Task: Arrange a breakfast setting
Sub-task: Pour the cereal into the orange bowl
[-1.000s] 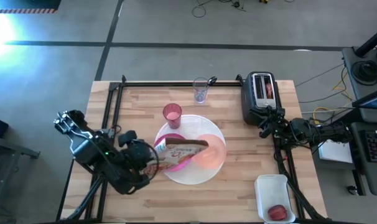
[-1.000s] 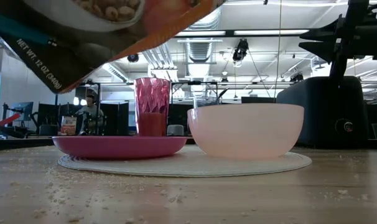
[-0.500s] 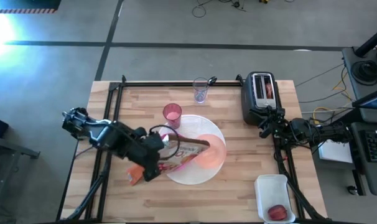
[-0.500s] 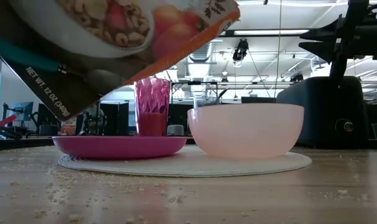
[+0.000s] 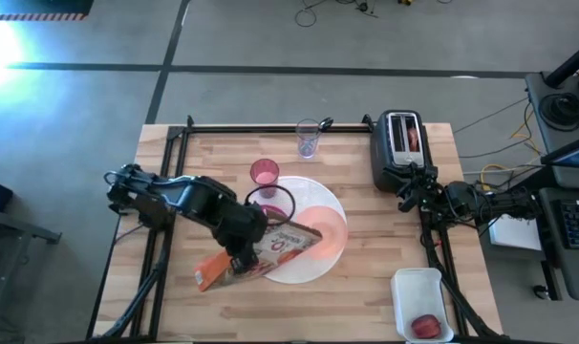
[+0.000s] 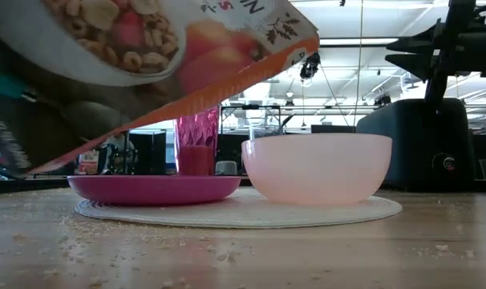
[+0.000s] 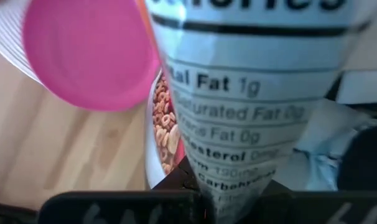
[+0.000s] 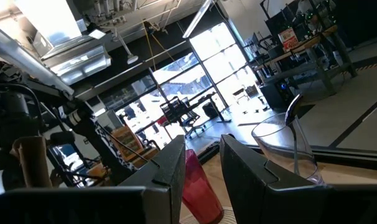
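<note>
My left gripper point(image 5: 244, 248) is shut on an orange cereal box point(image 5: 270, 250), which it holds tilted above the white plate point(image 5: 304, 271). The box fills the upper left of the low view point(image 6: 147, 64). One end of the box is over the peach bowl point(image 5: 328, 227). The magenta bowl point(image 6: 155, 189) and the peach bowl point(image 6: 315, 168) sit on the plate. The pink tumbler point(image 5: 264, 174) stands just beyond the plate, and the clear cup point(image 5: 309, 139) stands at the far edge. A small red fruit point(image 5: 425, 327) lies in the white tub. My right gripper point(image 8: 202, 168) is open and empty by the toaster. My left gripper pinches the cereal box about midway along its length, by the narrow side panel with the nutrition print point(image 7: 238, 168). The fingers come from the table's left and lie across the box. The box is lifted clear, slanting, above the plate and the magenta bowl point(image 7: 89, 56).
The black-and-silver toaster point(image 5: 396, 153) stands at the far right, close to my right arm. The white tub point(image 5: 409, 287) sits at the near right corner. Cereal crumbs are scattered on the wood near the front edge point(image 6: 147, 249).
My left gripper has moved down and turned, carrying the cereal box. The box has turned about, so its orange end now shows from above. Its rear end now sticks out toward the near left, and its other end stays over the peach bowl.
</note>
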Robot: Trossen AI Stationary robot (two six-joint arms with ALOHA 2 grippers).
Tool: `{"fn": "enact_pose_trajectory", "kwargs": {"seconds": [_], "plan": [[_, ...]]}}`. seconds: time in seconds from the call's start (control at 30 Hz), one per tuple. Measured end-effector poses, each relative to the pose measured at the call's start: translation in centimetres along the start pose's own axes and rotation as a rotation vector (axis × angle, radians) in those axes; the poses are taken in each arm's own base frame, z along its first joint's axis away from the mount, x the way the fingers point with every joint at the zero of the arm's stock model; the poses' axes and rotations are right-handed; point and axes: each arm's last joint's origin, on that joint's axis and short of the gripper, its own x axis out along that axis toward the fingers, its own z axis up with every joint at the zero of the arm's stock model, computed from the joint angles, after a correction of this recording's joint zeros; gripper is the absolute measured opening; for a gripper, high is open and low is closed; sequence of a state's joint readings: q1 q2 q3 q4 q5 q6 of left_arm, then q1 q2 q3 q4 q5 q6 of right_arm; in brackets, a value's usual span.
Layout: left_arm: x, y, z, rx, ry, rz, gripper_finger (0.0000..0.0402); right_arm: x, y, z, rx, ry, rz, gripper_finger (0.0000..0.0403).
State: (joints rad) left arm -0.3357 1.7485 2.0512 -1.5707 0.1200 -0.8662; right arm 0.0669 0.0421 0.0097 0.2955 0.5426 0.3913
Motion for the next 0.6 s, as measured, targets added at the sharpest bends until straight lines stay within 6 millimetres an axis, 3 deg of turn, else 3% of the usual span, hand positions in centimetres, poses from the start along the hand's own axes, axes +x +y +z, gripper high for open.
{"fn": "enact_pose_trajectory", "kwargs": {"seconds": [0.6], "plan": [[0.9, 1.5, 4.8, -0.162, 0.143, -0.149, 0.0000, 0.0, 0.0, 0.0, 0.000, 0.000, 0.000, 0.0091]]}}
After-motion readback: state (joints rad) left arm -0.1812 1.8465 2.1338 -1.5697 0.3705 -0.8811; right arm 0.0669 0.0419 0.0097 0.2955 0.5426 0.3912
